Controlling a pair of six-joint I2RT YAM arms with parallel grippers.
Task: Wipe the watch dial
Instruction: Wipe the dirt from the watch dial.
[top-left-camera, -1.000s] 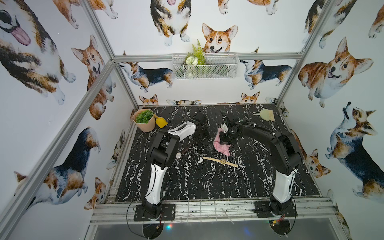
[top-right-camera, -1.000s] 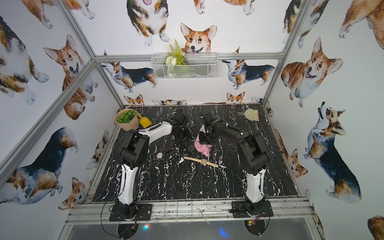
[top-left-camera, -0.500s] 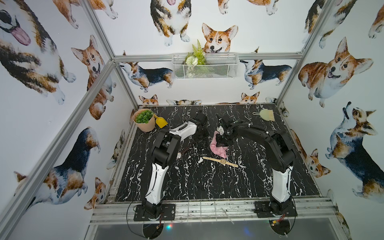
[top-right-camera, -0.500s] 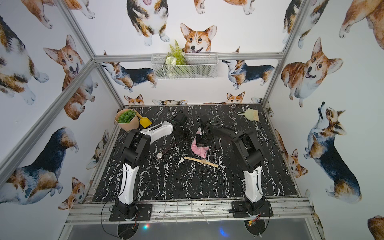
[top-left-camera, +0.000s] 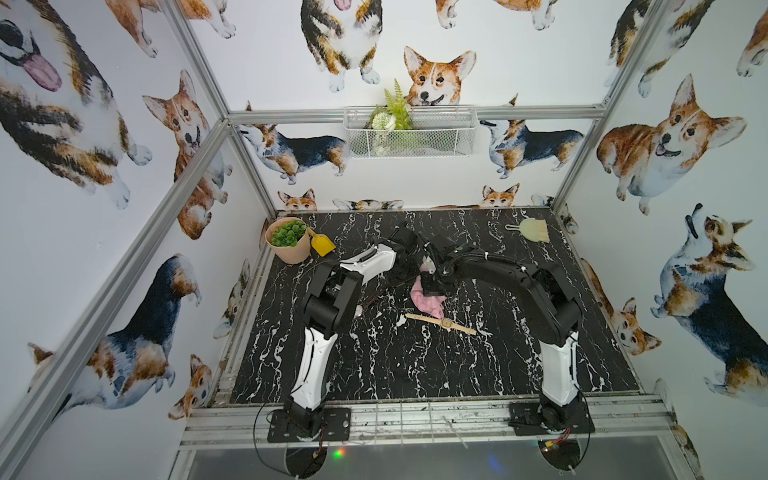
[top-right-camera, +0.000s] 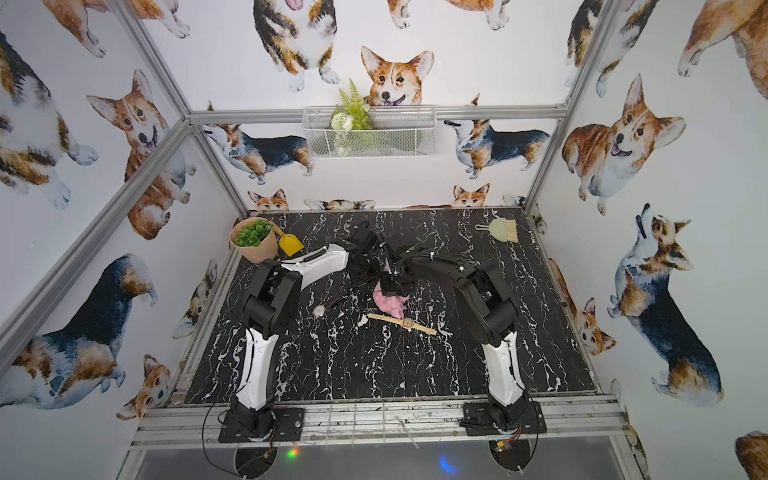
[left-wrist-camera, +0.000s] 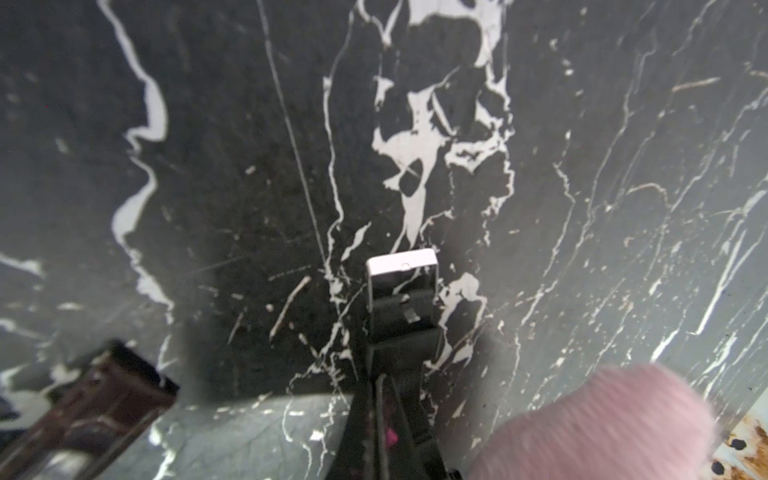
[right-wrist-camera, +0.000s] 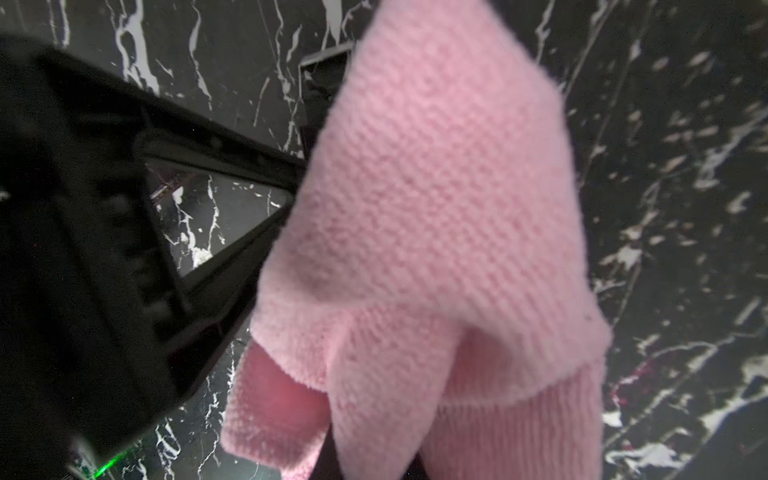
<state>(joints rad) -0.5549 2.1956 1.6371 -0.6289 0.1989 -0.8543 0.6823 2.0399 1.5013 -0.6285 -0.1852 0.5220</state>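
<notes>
Step in hand: wiping the dial of a black watch, its strap held in L. Wiping already under way, by the look of it. R gripper (top-left-camera: 433, 286) is clamped on the pink knit cloth (right-wrist-camera: 436, 208), which hangs bunched below it over the centre of the table (top-left-camera: 415, 374); can't tell if its lower end touches the surface. L gripper (left-wrist-camera: 402, 266) sits just left of it, pointing down, fingers closed on the black watch's strap w/ its silver buckle end sticking out.

Two other watches lie out. The tan-strap watch (top-left-camera: 445, 323) lies flat, dial up, just near-right of the cloth, apart from both grippers. The dark-strap watch (top-right-camera: 319, 311) lies further left by the L arm's elbow. Its strap (left-wrist-camera: 104, 399) runs toward the L gripper and ends beside the fingers, not in them.

Next move, as a guess: L keeps holding the black watch's strap. R keeps rubbing the cloth over the dial w/ light pressure so the watch doesn't skid.
</notes>
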